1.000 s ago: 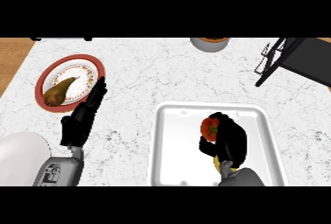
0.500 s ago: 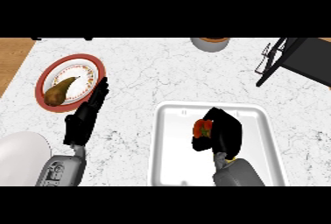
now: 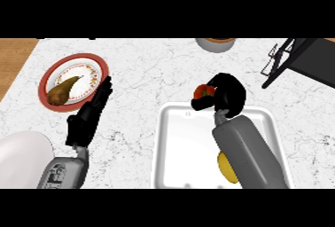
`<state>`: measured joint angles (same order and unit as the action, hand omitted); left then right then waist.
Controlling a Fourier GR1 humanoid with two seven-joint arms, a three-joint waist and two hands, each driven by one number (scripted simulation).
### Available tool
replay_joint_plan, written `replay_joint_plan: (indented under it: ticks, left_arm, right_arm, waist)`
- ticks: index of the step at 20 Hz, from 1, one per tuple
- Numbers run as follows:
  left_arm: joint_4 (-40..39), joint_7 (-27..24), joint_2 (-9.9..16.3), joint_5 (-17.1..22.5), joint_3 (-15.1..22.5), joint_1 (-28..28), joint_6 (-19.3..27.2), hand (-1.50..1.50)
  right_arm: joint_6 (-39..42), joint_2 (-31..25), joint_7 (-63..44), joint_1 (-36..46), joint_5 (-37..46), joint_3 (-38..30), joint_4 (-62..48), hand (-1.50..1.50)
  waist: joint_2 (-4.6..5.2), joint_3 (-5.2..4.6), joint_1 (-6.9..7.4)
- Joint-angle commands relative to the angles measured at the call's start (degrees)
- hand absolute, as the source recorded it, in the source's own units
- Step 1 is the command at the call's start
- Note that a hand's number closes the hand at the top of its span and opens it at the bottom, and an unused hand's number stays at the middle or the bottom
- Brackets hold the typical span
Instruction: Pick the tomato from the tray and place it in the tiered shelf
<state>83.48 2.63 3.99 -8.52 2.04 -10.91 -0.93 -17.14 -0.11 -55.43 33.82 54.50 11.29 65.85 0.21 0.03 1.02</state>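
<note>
One item lifted: tomato (image 3: 203, 91) was low inside the tray (image 3: 180, 146) half a sec ago, w/ right robot hand (image 3: 226, 93) closed around it; now hand and tomato sit just beyond tray's far rim, over the counter (image 3: 150, 66). Judgement: pick step done, transfer phase under way. Tiered shelf (image 3: 301, 57) lies past tray's far-right corner, well apart from the tomato, so most of the carry remains.

Right robot hand: fingers curled round the tomato, red face showing on the side away from the shelf, rest hidden by the hand. Forearm crosses tray lengthwise, partly covering a yellow item (image 3: 226, 168) at tray's near end; can't ID it.

Left robot hand (image 3: 88, 117): left of tray, fingers straight, resting, unchanged position, holds nothing. Fingertips near a plate (image 3: 49, 73) w/ a pear (image 3: 62, 91), far-left of tray.

Risk noted: shelf frame approach needs clearance; opening not fully visible.
</note>
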Motion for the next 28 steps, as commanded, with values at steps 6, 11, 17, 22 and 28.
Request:
replay_joint_plan:
  ticks: [6, 11, 17, 22, 28]
  left_arm:
    - [0.9, -2.5, -0.2, -0.5, 0.7, 5.0, 0.0, 0.0]
    - [0.8, -0.1, 0.6, 0.2, -1.1, 1.4, 0.0, 0.0]
    - [1.7, 1.8, -0.6, -0.5, -0.3, 0.3, 1.0, 0.0]
    - [0.1, -1.9, 0.6, -0.4, -0.9, 2.9, 0.1, 0.0]
    - [0.1, -1.7, -0.7, -1.5, 0.7, 2.5, 0.4, 0.0]
  right_arm:
    - [-8.3, 0.1, -8.7, 8.3, 6.5, 0.1, 7.7, 1.5]
    - [-1.8, 0.1, -16.3, 11.9, 16.7, -0.9, 13.5, 1.5]
    - [3.5, -2.6, -17.5, 14.5, 24.4, -5.3, 15.9, 1.5]
    - [11.7, -6.5, -16.2, 16.5, 27.7, -9.3, 22.6, 1.5]
    - [14.2, -10.3, -12.6, 23.2, 27.8, -16.5, 17.0, 1.5]
  waist:
    - [-0.35, -0.06, -0.63]
    - [-0.5, -0.08, -1.32]
    - [-0.41, -0.06, -1.2]
    - [-0.55, -0.06, -1.51]
    - [-0.26, -0.06, -0.84]
